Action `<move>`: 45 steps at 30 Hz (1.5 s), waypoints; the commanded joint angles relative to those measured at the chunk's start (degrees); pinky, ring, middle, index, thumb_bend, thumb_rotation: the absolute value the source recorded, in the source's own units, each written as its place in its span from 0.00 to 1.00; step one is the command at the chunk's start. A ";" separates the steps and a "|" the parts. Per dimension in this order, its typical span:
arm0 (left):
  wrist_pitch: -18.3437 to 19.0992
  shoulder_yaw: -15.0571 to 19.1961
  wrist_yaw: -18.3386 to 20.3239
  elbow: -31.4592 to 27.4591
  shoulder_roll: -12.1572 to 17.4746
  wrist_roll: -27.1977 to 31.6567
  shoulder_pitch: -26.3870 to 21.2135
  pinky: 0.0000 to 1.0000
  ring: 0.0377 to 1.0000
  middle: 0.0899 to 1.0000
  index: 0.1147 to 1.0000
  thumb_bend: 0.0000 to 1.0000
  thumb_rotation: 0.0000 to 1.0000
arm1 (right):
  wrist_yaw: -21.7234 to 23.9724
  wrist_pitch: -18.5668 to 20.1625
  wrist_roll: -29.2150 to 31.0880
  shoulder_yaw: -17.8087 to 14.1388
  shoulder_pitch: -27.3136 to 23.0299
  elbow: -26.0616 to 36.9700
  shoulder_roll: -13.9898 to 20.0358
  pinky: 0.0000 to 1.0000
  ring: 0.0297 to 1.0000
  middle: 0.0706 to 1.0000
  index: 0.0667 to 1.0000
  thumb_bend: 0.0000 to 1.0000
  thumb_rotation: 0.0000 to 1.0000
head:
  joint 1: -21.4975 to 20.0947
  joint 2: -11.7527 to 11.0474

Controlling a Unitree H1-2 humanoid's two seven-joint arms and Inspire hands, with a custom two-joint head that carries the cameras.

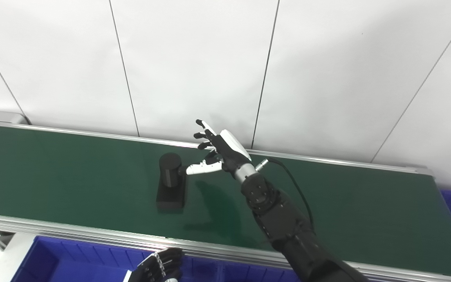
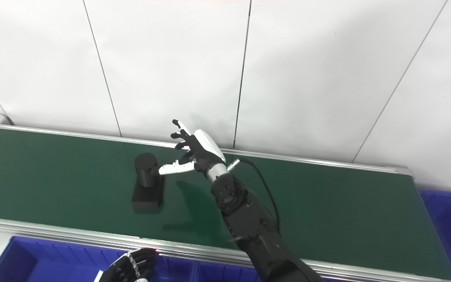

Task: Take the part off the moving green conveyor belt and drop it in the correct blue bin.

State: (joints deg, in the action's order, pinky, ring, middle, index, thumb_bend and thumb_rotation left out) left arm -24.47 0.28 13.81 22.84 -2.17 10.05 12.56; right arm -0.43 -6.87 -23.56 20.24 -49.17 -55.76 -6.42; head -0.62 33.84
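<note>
**Open right hand beside the black part on the belt**

At the far left, the long green conveyor belt (image 1: 73,176) with its silver metal side rails runs across in front of me, backed by a white panelled wall (image 1: 194,58). Below its near rail sits a blue plastic bin (image 1: 73,262) with ribbed inner walls, and my left hand (image 1: 159,266) hangs over that bin at the bottom edge. Only the dark backs of its fingers show; they look curled, but I cannot tell whether they are closed, and I see nothing in them.

Further right, on the belt, stands the matte black part (image 1: 170,184): an upright cylinder mounted on the far end of a flat rectangular base. It rests on the green surface nearer the front rail than the back one.

Just right of the part is my right hand (image 1: 219,150), its arm reaching in from the lower right across the near rail. My fingers (image 1: 203,135) are spread and lifted, holding nothing. My white thumb points left, its tip right at the side of the cylinder; whether it actually touches I cannot tell.

At the far right edge, past the end of the belt, a second blue plastic bin (image 2: 448,219) shows.
</note>
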 commanded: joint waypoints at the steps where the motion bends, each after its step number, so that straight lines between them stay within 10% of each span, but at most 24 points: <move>1: -1.88 -0.14 -0.41 -2.20 -0.11 -0.15 0.10 0.73 0.67 0.69 0.64 0.57 0.00 | -0.62 -4.11 0.22 0.19 -4.29 -0.86 -1.59 0.90 0.93 0.96 1.00 0.98 0.45 | 0.20 0.08; 19: -2.39 -0.40 -1.54 -3.25 -1.75 -1.26 1.71 0.75 0.69 0.69 0.63 0.55 0.00 | 3.24 -8.81 -0.66 4.12 -7.19 -13.60 -4.92 1.00 1.00 1.00 1.00 1.00 0.43 | 2.88 0.89; 25: -2.36 -0.17 -2.29 -3.08 -2.14 -3.02 2.02 0.76 0.69 0.69 0.63 0.56 0.00 | -0.07 -10.32 0.81 3.00 -5.62 -15.19 -6.22 1.00 0.97 0.97 0.99 0.97 0.27 | 3.39 1.11; 29: -2.39 -0.03 -2.43 -2.97 -2.38 -3.38 2.11 0.75 0.69 0.68 0.64 0.55 0.00 | -5.42 -14.07 3.11 -0.13 -4.16 -16.75 -7.29 0.55 0.65 0.72 0.72 0.88 0.02 | 3.50 1.27; 32: -2.34 -0.20 -2.75 -3.22 -2.50 -3.67 2.34 0.75 0.69 0.69 0.64 0.56 0.00 | -14.01 -16.23 1.63 -0.13 -3.00 -17.92 -8.14 0.31 0.46 0.42 0.42 0.57 0.00 | 3.64 1.57; 39: -2.37 -0.23 -2.87 -2.96 -2.63 -4.20 2.60 0.75 0.69 0.69 0.64 0.55 0.00 | -27.11 -20.04 4.08 -2.82 -0.04 -16.16 -9.50 0.08 0.43 0.04 0.05 0.51 0.00 | 3.79 1.98; 45: -2.40 -0.47 -2.88 -2.75 -2.51 -4.14 2.63 0.77 0.69 0.70 0.64 0.56 0.00 | -31.19 -20.06 4.91 -1.27 1.80 -11.43 -9.19 0.06 0.43 0.02 0.03 0.51 0.00 | 3.67 2.32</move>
State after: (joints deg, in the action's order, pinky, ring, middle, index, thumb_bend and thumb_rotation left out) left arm -24.47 0.19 11.19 21.28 -4.50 6.15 15.29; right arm -30.00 -23.66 -18.89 18.44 -45.97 -69.62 -14.42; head 2.99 36.21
